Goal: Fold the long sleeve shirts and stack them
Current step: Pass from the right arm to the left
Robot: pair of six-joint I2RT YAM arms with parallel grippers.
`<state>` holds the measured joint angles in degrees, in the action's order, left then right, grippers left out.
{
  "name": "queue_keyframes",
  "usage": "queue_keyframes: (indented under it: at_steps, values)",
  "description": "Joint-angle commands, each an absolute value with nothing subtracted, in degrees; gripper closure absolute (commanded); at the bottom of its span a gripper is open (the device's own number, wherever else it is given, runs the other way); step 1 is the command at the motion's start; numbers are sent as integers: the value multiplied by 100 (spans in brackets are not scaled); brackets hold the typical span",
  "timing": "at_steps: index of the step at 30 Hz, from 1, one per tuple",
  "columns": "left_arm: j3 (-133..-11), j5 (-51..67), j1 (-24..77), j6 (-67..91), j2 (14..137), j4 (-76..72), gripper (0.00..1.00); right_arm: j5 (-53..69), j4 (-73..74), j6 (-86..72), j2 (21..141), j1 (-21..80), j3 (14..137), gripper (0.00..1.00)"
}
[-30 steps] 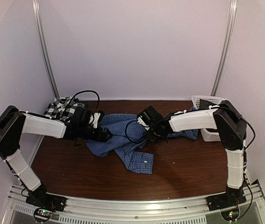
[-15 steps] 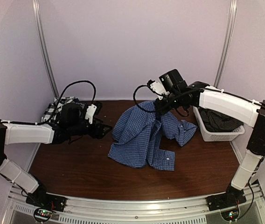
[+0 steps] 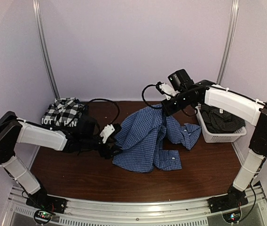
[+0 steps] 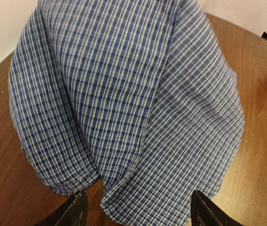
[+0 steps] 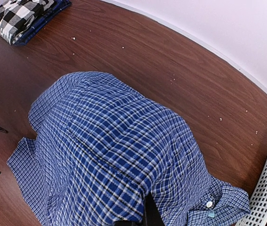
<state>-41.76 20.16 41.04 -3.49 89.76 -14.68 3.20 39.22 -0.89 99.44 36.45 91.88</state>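
So the brown wooden surface takes up the lower middle of the scene, and the biggest thing on it is the blue check shirt, sitting around the centre. It's half lifted: the top is pulled up into a peak toward 1 o'clock, and the rest drapes down and spreads onto the wood toward 6, with a cuffed sleeve trailing off toward 3. The right tool is up at that peak, pinched tight on a bunch of the blue fabric, so that's what's holding the shirt in the air. The left arm comes in low from 9 o'clock, and the left tool is right at the shirt's lower left hem with its fingers spread wide. From the wrist view the hem hangs just in front of the gap, but I honestly can't tell if the cloth is touching them. Over at 3 o'clock there's a white slotted basket with a dark charcoal shirt bundled inside. Back at 10 o'clock is a small folded stack, a black-and-white plaid shirt lying on top of a navy shirt with white letters showing on its front edge.
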Motion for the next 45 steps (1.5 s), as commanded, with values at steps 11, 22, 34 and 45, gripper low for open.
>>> queue_keyframes:
  at_steps: [11,22,34,45]
  values:
    - [-5200,1276,4078,-531,10632,-704,35,621,3640,-264,9635,3481,8897,100]
    - [-5258,1830,4069,-174,10761,-831,98,614,3454,-309,9453,3344,8549,100]
    - [-6373,1458,4060,1217,8422,-61,100,214,3431,-560,9449,3002,8349,91]
    - [-8653,470,4061,1588,8334,1199,100,490,2557,-846,9139,3149,7471,39]
